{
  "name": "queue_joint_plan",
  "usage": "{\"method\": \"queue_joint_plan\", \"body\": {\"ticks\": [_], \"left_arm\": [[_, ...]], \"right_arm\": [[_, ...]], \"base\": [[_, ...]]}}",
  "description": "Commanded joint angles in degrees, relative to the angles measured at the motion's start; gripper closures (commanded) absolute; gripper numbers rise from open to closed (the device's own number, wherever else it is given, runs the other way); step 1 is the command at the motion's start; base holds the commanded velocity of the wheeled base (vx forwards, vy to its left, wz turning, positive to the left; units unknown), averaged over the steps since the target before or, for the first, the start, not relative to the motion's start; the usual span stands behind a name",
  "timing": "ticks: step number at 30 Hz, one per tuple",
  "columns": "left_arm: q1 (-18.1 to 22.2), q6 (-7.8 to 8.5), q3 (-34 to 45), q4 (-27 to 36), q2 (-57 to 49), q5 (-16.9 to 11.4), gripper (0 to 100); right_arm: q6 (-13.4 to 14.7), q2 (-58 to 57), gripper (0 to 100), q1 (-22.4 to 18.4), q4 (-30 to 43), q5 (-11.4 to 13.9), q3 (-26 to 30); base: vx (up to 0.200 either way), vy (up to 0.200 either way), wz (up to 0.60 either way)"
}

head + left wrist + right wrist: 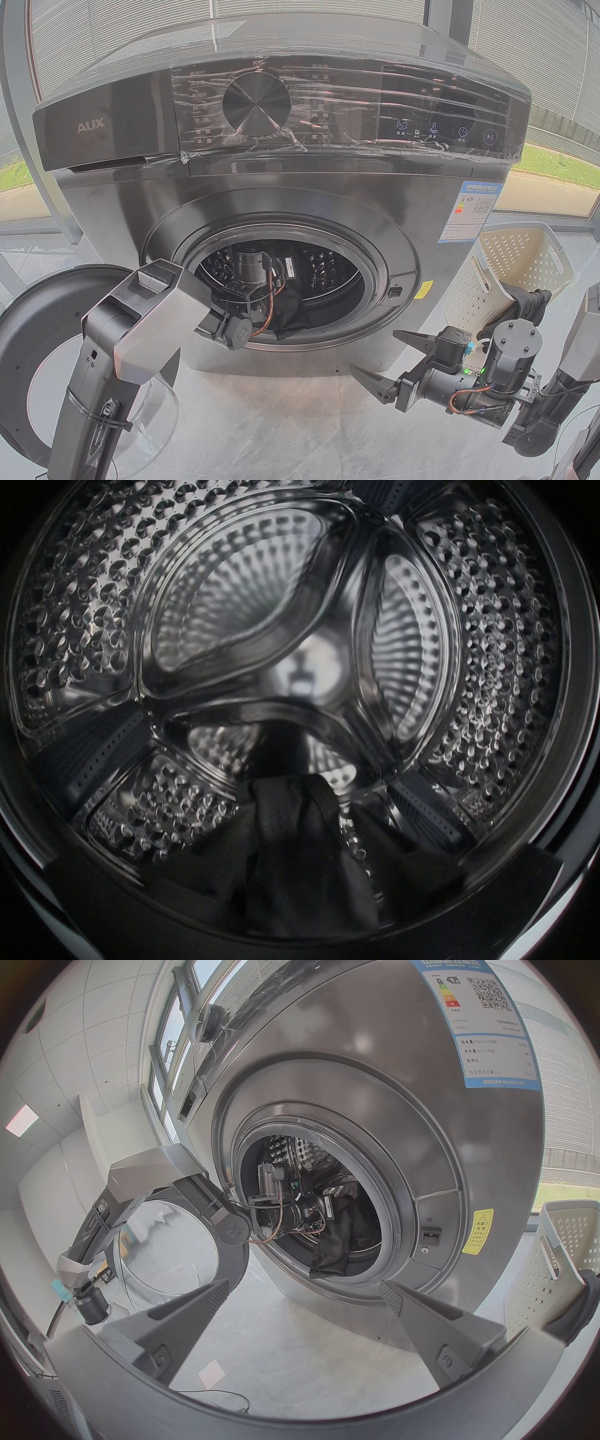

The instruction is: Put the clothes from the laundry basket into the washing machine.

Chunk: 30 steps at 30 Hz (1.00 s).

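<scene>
Right now the washing machine [312, 194] has its round door [37, 331] wide open on the robot's left. The left arm [144, 325] goes in through the hole, and the left gripper [326, 1201] is inside the drum [500, 636]. A dark cloth [300, 855] lies low at the front of the drum. Whether the left gripper is holding this cloth or not cannot be told, because the dark cloth and the dark drum hide it.

The laundry basket [531, 256] stands on the robot's right, beside the machine. A second cloth [528, 305], also dark, hangs over the basket's near rim, with its long way pointing down. The right gripper [374, 351] is near it, low in front of the machine. Its jaws are wide open and nothing is between them. But the jaws point toward the robot's left, away from the basket. So the second cloth lies behind the wrist, not in front of the jaws. The right arm is much the nearer one, but it is not moving in for a grab now. It would need to turn round to face the rim first.

The right wrist view shows something the left wrist view does not: part of the dark cloth seems to hang out over the lip of the door hole. The left wrist view shows the other end of it, resting on the drum's bottom.
</scene>
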Motion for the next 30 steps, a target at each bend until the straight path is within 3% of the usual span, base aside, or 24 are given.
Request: {"method": "queue_joint_plan", "body": {"ticks": [1, 7, 20, 21, 30], "left_arm": [[-1.0, 0.09, 4.7, 0.8, -1.8, -0.1, 0], [-3.0, 0.53, 13.8, 4.6, -3.8, -2.2, 0], [-3.3, 1.85, 16.7, 6.9, -2.6, -2.9, 0], [-3.3, 1.85, 16.7, 6.9, -2.5, -2.9, 100], [-3.2, 1.23, 13.7, 6.1, -2.4, -2.9, 100]], "right_arm": [[0.0, 0.1, 0, 0.0, 0.0, 0.0, 0.0], [0.0, 0.1, 0, 0.0, 0.0, 0.0, 0.1], [0.0, 0.1, 0, 0.0, 0.0, 0.0, 0.0], [-0.1, 0.1, 0, 0.0, 0.0, 0.0, 0.0], [0.0, 0.0, 0, 0.0, 0.0, 0.0, -0.1]], "base": [[0.0, 0.0, 0.0], [0.0, 0.0, 0.0], [0.0, 0.0, 0.0], [0.0, 0.0, 0.0], [0.0, 0.0, 0.0]]}}
